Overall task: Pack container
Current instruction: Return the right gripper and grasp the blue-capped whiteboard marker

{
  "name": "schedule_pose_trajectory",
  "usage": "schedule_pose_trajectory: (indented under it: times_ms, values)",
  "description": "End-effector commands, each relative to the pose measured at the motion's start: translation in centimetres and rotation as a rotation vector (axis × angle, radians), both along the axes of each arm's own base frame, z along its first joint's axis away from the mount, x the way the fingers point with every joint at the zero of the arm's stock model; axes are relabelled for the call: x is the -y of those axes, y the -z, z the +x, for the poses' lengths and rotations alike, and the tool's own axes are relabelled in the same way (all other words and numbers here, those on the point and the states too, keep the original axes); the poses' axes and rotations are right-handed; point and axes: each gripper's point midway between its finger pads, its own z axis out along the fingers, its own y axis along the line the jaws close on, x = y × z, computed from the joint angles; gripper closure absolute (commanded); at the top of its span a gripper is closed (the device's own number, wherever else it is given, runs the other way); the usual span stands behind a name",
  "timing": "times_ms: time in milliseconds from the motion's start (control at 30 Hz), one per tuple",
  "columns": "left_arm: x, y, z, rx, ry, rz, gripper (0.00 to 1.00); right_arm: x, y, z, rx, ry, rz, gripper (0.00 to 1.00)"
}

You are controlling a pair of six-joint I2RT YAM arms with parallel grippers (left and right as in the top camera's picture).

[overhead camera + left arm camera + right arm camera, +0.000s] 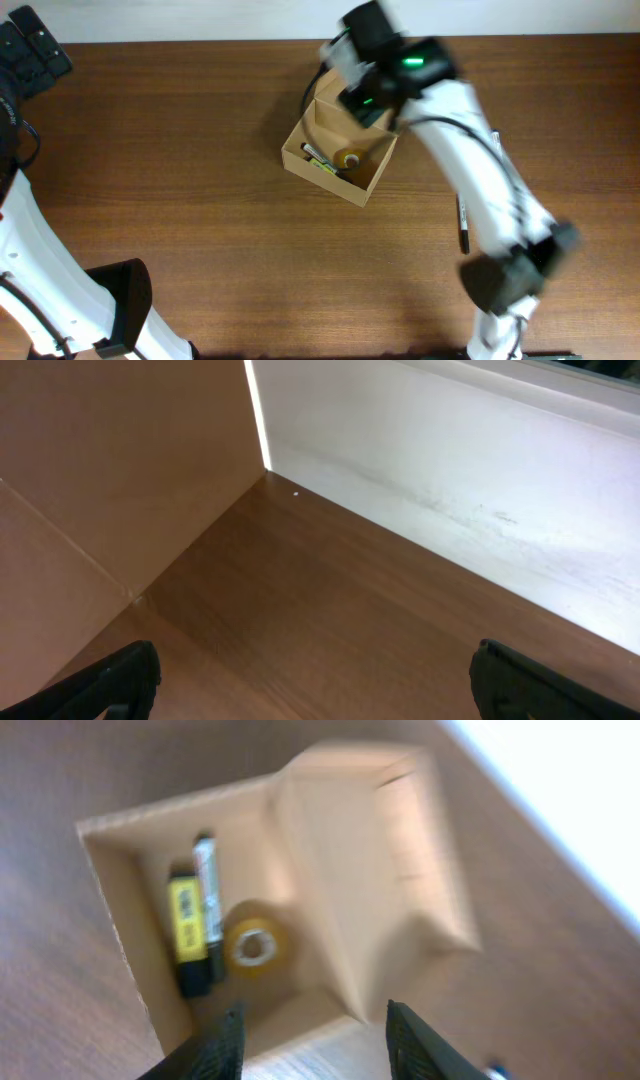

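The container sits open on the brown table, its flap lid raised on the side toward the white wall. Inside the container, against one wall, lie a yellow-labelled stick and a slim marker side by side, with a roll of tape touching the marker.

The right arm reaches over the container and hides part of its far rim and lid in the overhead view. The right gripper hangs above the container's far side, its fingers spread apart with nothing between them; the wrist view is blurred.

A dark pen lies on the table beside the container, partly beneath the right arm.

The left gripper is well apart from the container, near the table's corner by the wall. Its fingers are spread wide and empty over bare wood.
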Motion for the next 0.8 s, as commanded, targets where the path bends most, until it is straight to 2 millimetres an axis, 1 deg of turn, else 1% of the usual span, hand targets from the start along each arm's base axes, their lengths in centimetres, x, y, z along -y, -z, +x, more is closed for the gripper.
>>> schedule_pose_trajectory:
  times_ms: [0,33,67,133,167,200,233,300,400,467,533,633,767]
  values:
    - [-0.2,0.3,0.2,-0.012,0.004,0.001,0.00,7.6,-7.8,-0.3,0.181,0.231,0.054,0.53]
    - [-0.2,0.3,0.2,-0.012,0.004,0.001,0.00,10.2,-8.7,-0.2,0.201,0.304,0.070,0.53]
    - [-0.2,0.3,0.2,-0.012,0.004,0.001,0.00,12.9,-9.0,0.0,0.210,0.376,0.083,0.53]
    - [-0.2,0.3,0.2,-0.012,0.004,0.001,0.00,17.0,-8.6,0.4,0.203,0.495,0.096,0.53]
    - [-0.2,0.3,0.2,-0.012,0.004,0.001,0.00,19.1,-7.8,0.4,0.185,0.554,0.098,0.53]
    - [-0.2,0.3,0.2,-0.012,0.004,0.001,0.00,21.3,-6.5,0.5,0.154,0.621,0.101,0.53]
    - [-0.2,0.3,0.2,-0.012,0.004,0.001,0.00,22.9,-5.1,0.5,0.120,0.671,0.110,0.53]
    - [-0.2,0.3,0.2,-0.012,0.004,0.001,0.00,25.0,-1.9,0.6,0.040,0.715,0.130,0.53]
    - [-0.2,0.3,0.2,-0.012,0.004,0.001,0.00,27.4,3.9,0.9,-0.065,0.767,0.140,0.52]
    - [-0.2,0.3,0.2,-0.012,0.004,0.001,0.00,28.5,7.4,0.6,-0.136,0.783,0.117,0.50]
    - [-0.2,0.3,0.2,-0.012,0.004,0.001,0.00,29.1,10.9,0.2,-0.211,0.788,0.097,0.48]
    - [-0.2,0.3,0.2,-0.012,0.004,0.001,0.00,29.1,15.2,0.0,-0.315,0.770,0.068,0.47]
    - [-0.2,0.3,0.2,-0.012,0.004,0.001,0.00,29.1,19.0,0.1,-0.396,0.768,0.053,0.47]
